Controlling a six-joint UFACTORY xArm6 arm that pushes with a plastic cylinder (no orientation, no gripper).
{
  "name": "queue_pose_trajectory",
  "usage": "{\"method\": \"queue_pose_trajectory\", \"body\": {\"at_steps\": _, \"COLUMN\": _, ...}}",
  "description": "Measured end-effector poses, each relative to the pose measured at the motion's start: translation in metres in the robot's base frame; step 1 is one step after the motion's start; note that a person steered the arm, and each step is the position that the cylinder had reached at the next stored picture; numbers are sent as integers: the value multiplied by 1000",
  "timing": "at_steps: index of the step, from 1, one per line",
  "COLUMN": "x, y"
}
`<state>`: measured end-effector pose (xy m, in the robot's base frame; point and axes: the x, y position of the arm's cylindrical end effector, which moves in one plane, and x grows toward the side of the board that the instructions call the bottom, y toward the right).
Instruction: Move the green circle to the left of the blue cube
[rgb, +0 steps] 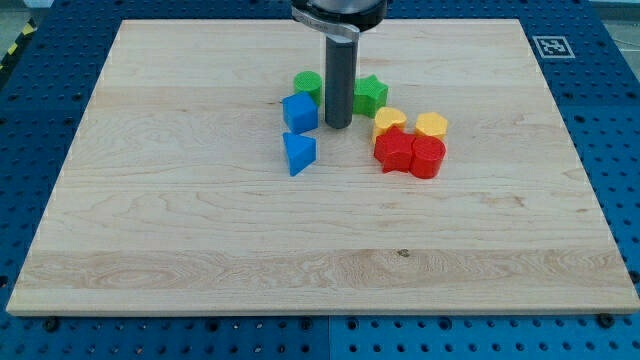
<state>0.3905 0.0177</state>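
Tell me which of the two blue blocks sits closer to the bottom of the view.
The blue triangle. It lies below the blue cube, which sits beside the green circle near my tip.

My tip (338, 125) stood just right of the blue cube (299, 111). The green circle (307, 84) lay behind the cube, the blue triangle (298, 152) before it.

Eight blocks in all on one wooden board (200, 260). Two green: a green circle (306, 83) and a green star (371, 94). Two blue: a blue cube (299, 112) and a blue triangle (298, 152). Two yellow: a yellow heart (389, 121) and a yellow hexagon (432, 125). Two red: a red star (394, 152) and a red circle (427, 157). One rod, one tip (338, 126).
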Motion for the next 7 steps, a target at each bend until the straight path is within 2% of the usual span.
{"method": "queue_pose_trajectory", "body": {"at_steps": 2, "x": -46, "y": -11}}
{"method": "queue_pose_trajectory", "body": {"at_steps": 4, "x": -43, "y": -94}}
{"method": "queue_pose_trajectory", "body": {"at_steps": 5, "x": -52, "y": -98}}
{"method": "queue_pose_trajectory", "body": {"at_steps": 6, "x": -91, "y": -101}}
{"method": "queue_pose_trajectory", "body": {"at_steps": 7, "x": -99, "y": -134}}
